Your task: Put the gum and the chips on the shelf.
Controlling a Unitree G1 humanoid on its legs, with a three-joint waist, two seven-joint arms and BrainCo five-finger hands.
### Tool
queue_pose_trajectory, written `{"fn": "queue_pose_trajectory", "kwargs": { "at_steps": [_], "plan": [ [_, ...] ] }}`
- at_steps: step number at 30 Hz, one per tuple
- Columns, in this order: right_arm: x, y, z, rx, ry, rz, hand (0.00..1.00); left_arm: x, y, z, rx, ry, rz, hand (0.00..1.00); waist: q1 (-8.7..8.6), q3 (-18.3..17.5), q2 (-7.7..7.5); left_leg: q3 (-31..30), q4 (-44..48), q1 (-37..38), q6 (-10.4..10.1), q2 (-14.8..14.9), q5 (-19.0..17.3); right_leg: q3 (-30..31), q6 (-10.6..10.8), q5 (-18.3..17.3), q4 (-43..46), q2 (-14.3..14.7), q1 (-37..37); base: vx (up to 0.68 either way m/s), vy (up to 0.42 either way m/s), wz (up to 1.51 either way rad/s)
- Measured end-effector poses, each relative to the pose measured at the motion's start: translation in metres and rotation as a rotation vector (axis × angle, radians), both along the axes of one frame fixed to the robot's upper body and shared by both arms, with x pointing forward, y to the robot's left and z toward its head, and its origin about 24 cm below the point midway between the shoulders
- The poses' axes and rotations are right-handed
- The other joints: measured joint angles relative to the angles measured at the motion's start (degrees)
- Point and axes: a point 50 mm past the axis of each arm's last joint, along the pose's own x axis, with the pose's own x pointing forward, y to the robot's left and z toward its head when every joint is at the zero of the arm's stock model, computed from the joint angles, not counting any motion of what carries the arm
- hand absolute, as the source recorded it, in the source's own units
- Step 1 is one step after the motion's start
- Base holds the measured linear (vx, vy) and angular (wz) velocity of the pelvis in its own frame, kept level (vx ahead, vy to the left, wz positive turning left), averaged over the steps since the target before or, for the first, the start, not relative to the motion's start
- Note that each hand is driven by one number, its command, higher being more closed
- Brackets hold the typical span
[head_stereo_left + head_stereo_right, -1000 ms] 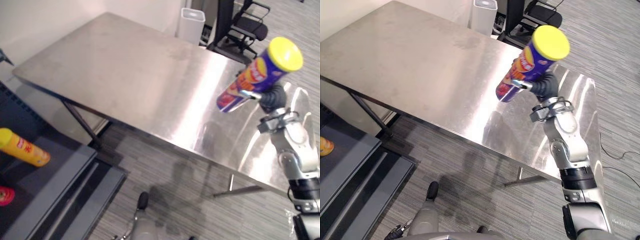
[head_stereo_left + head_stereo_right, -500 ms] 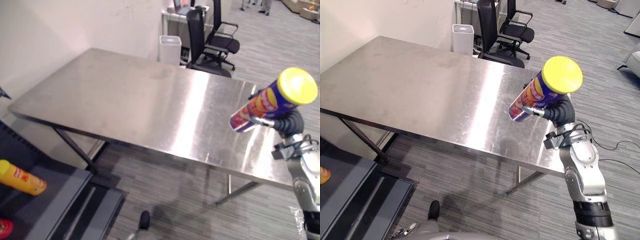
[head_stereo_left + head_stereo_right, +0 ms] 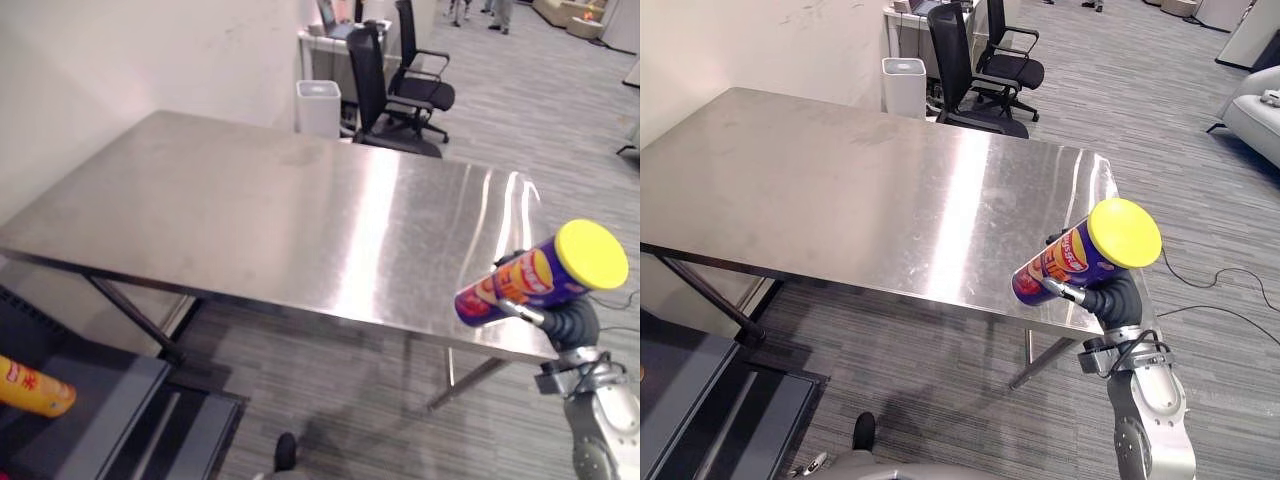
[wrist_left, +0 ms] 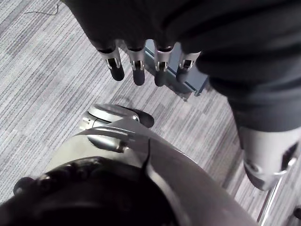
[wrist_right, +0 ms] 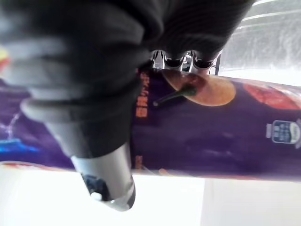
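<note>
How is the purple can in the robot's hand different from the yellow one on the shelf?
The purple can is tilted in the air, gripped by the right hand; the yellow can stands upright on the dark shelf. The purple can's lid shows; the yellow can's is out of view. Both are tubes.

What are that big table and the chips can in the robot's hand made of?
The table looks like brushed steel: silver-grey, with soft streaky reflections of the light. The chips can, gripped in the right hand, is probably printed cardboard, though its glossy purple wrap leaves that open. Its yellow lid looks like smooth plastic.
</note>
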Motion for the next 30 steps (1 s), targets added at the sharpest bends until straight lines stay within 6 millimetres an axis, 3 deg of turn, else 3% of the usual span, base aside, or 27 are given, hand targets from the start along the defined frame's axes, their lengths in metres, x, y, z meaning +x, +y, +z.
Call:
{"fn": "queue_pose_trajectory", "kwargs": {
  "at_steps": [11,20,30],
  "plan": [
    [-0.001,0.013,-0.01,0.011,0.045,0.025,1.0,0.003,0.0,0.0,0.004,0.0,-0.033,0.0,-0.01,-0.2,0.29,0.8,0.0,0.2,0.0,0.3,-0.3,0.9,-0.3,-0.5,1.5,-0.1,-1.2,-0.01,-0.003,-0.03],
    [-0.002,0.013,-0.012,0.009,0.056,0.025,1.0,0.002,0.001,0.001,0.004,-0.012,0.036,0.0,-0.63,1.9,0.34,1.7,0.4,1.6,0.2,0.3,0.0,2.0,-0.8,-4.8,11.2,-1.5,-4.7,-0.03,-0.02,-0.04],
    [-0.003,0.013,-0.002,-0.039,0.025,0.048,1.0,0.007,-0.005,0.001,-0.024,-0.051,0.111,0.0,-1.64,6.2,3.17,-4.2,3.2,-1.2,0.3,0.4,0.1,-4.2,-2.5,-10.1,20.2,-1.9,-5.6,-0.06,-0.072,0.32]
  ]
}}
